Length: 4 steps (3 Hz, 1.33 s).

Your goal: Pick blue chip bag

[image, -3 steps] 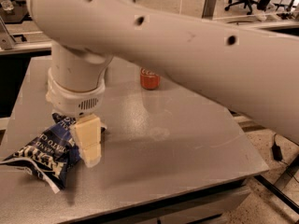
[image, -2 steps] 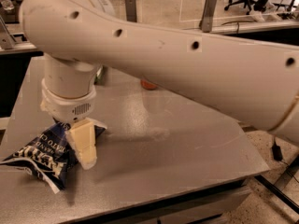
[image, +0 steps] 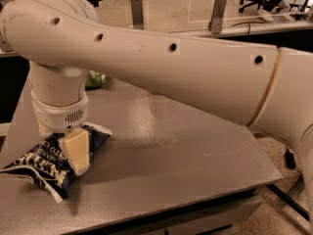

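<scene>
Camera view: tool point(image: 73, 153) over blue chip bag point(image: 41, 164) on grey table point(image: 176, 146).

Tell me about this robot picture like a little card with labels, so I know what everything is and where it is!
surface: grey table
target: blue chip bag, crumpled, dark with white letters, lying near the table's front left corner
tool: gripper, pointing down over the right end of the blue chip bag
lifted yet: no, the bag lies on the table
also there: green bag at the back, partly hidden behind the arm
arm: big and white, reaching across from the right
</scene>
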Each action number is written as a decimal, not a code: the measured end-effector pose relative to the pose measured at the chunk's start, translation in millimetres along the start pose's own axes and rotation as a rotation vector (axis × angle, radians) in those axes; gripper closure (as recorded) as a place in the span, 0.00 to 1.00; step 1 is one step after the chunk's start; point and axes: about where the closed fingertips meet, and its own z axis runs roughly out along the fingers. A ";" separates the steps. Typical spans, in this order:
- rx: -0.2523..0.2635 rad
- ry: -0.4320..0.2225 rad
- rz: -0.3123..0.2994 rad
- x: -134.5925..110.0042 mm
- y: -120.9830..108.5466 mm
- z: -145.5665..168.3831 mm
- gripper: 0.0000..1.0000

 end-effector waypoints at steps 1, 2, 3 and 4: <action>-0.017 -0.004 -0.015 -2.9 1.2 -17.4 0.56; -0.019 -0.017 -0.017 -1.5 1.3 -36.5 0.78; -0.016 -0.065 -0.026 3.4 4.4 -70.1 0.99; 0.013 -0.141 -0.071 3.8 4.6 -120.6 1.00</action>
